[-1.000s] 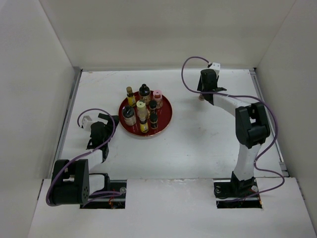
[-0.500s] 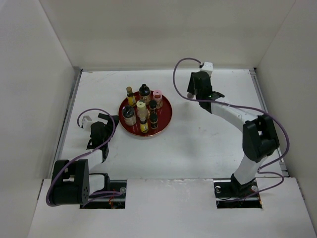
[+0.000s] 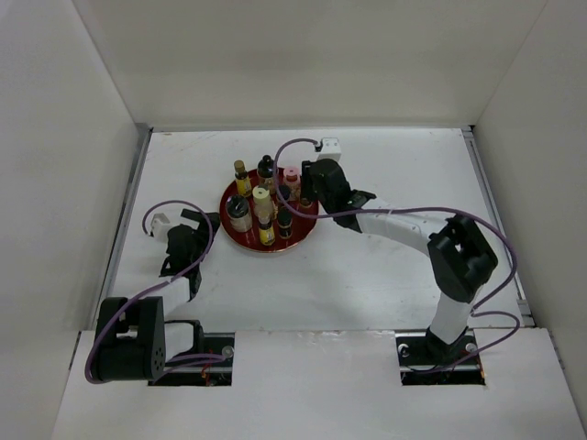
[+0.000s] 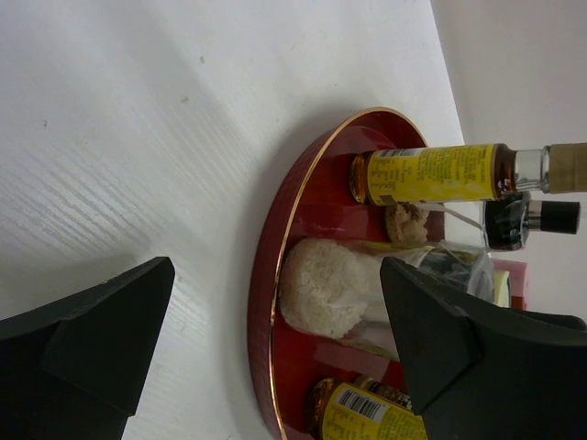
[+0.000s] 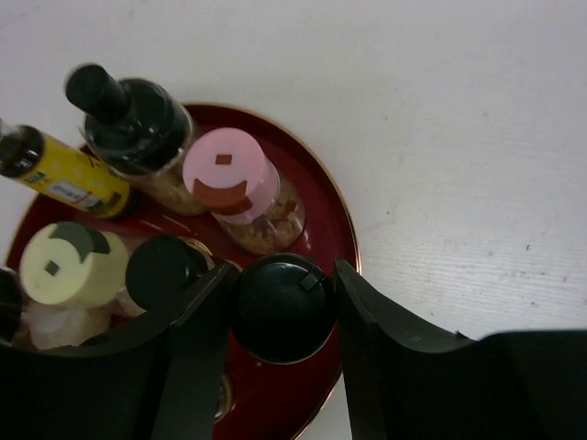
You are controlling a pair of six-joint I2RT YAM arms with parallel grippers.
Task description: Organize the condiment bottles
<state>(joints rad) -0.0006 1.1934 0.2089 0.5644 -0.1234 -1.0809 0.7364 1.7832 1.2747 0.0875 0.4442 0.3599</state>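
A round red tray (image 3: 307, 229) holds several condiment bottles: a pink-capped jar (image 5: 229, 174), a cream-capped one (image 5: 69, 266), a round black-capped bottle (image 5: 128, 115) and a yellow-labelled bottle (image 5: 64, 179). My right gripper (image 5: 282, 304) is shut on a black-capped bottle (image 5: 282, 312) over the tray's right part (image 5: 344, 220); I cannot tell whether the bottle stands on the tray. In the top view this gripper (image 3: 301, 194) is at the tray's right side. My left gripper (image 3: 196, 223) is open and empty, low at the tray's left rim (image 4: 303, 174), facing a jar of white grains (image 4: 321, 284).
White walls close in the table on the left, back and right. A metal rail (image 3: 128, 206) runs along the table's left edge. The right arm's purple cable (image 3: 293, 145) loops above the tray.
My right arm has swung left from the back right of the table to over the tray's right part, still shut on the bottle. The left arm has not moved.
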